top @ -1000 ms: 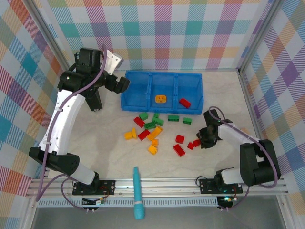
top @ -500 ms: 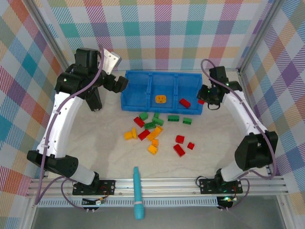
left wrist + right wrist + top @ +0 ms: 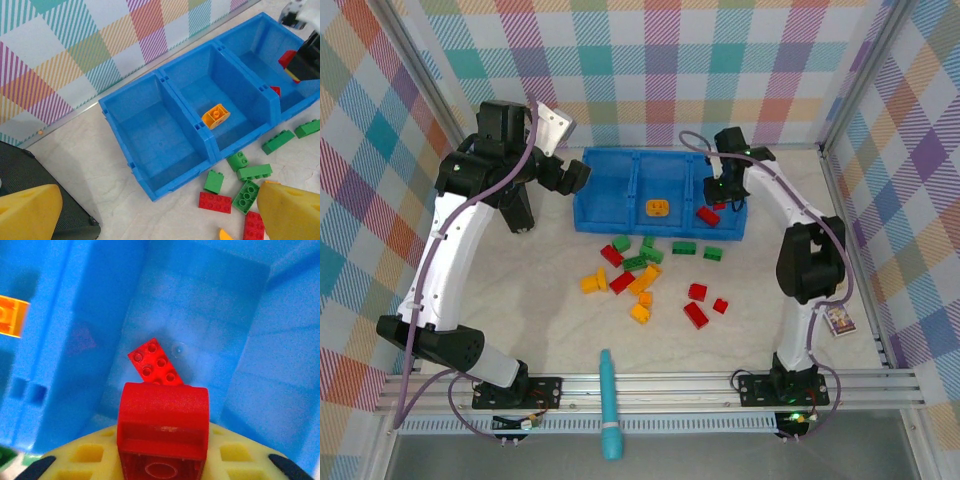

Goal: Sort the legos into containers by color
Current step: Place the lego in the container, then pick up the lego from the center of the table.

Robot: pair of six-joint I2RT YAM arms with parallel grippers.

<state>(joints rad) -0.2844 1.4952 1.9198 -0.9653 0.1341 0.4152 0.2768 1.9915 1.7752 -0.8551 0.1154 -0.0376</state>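
1. Broadly, the surface carries the blue tray at its far side. Loose red, green and yellow-orange legos are scattered just in front of it, so most of the sorting looks undone.
2. The right claw hangs over the tray's right compartment, clamped on a red brick. The step in hand appears to be the drop.
   - Release only while the brick is well inside the walls.
   - Release low enough that the brick cannot bounce over the divider.
   - Part the fingers evenly so the brick falls straight.
3. The left claw is spread wide with nothing in it, near the tray's left end. It is best kept out of the right arm's way.
4. A second red brick lies on the compartment floor just ahead of the held one. A slight offset would keep the two from stacking and tipping.
5. An orange brick sits in the middle compartment, so red belongs on the right.
6. On the views:
   - The top camera gives both arms and the whole scatter, but leaves the grip unclear.
   - The right wrist camera makes the grip plain: the brick sits squarely between the yellow pads.
   - The left wrist camera lays out all three compartments at an angle, which the right wrist camera cannot.
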